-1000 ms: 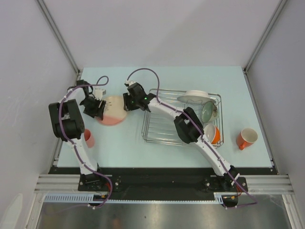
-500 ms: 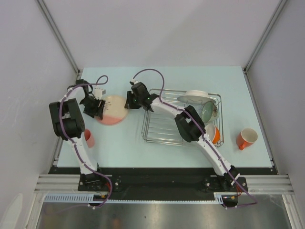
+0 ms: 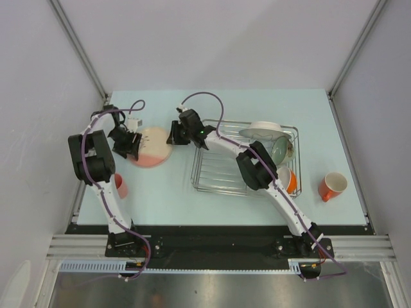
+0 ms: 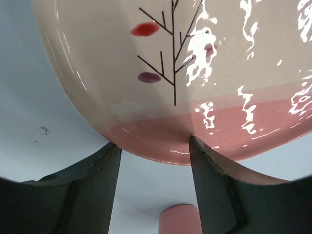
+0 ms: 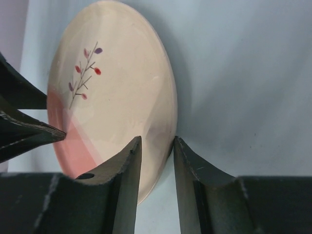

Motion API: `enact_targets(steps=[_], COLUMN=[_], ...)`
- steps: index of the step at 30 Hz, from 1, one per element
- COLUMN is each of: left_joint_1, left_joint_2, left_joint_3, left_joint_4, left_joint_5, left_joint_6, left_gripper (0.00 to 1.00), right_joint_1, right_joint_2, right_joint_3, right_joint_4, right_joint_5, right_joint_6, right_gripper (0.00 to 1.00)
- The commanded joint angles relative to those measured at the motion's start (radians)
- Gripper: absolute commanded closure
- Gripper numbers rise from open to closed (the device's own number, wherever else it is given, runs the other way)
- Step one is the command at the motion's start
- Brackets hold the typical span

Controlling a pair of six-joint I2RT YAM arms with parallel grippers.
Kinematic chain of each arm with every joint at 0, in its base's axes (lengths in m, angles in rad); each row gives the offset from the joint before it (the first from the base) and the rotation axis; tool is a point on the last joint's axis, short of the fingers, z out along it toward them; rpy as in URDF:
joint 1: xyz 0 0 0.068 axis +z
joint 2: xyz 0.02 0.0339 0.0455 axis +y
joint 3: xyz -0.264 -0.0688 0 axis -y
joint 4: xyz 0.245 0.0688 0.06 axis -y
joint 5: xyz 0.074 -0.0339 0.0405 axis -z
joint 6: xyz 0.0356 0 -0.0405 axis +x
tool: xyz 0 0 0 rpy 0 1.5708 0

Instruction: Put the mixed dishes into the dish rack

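The cream plate (image 3: 151, 149) with its pink segment and twig motif lies left of the dish rack (image 3: 218, 172). My right gripper (image 3: 172, 136) is part open around the plate's right rim, one finger over its face and one outside the rim in the right wrist view (image 5: 157, 140). My left gripper (image 3: 130, 144) is open, its two fingertips (image 4: 111, 152) against the plate's left edge (image 4: 161, 151). The white grey-rimmed bowl (image 3: 263, 130), green glass bowl (image 3: 280, 151) and orange-outside bowl (image 3: 287, 179) stand in the rack's right end. The salmon-pink tumbler (image 3: 119, 185) and orange mug (image 3: 332, 186) stand on the table.
The rack's left and middle rows of tines hold nothing. The tumbler shows below the plate in the left wrist view (image 4: 180, 220). The left arm's dark fingers (image 5: 24, 131) show at the plate's far side in the right wrist view. Grey walls close in both sides.
My right gripper has shifted slightly toward the far side along the plate's right rim. My left gripper has stayed still. The plate stays in about the same place.
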Motion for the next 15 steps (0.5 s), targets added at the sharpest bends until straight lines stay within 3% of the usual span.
enact_targets(steps=[1,15], left_joint_1=[-0.136,-0.161], left_joint_2=[0.096,0.113], left_joint_3=[0.009,0.029], left_joint_4=[0.068,0.095], left_joint_5=[0.395,0.421], left_joint_6=[-0.026,-0.058], left_gripper=[0.39,0.41], right_joint_1=[0.104,0.124], right_joint_2=[-0.018,0.004], right_joint_3=[-0.006,0.019], right_joint_4=[0.4,0.523], right_joint_5=[-0.42,-0.534], right_joint_6=[0.147,0.223], right_gripper=[0.64,0.66])
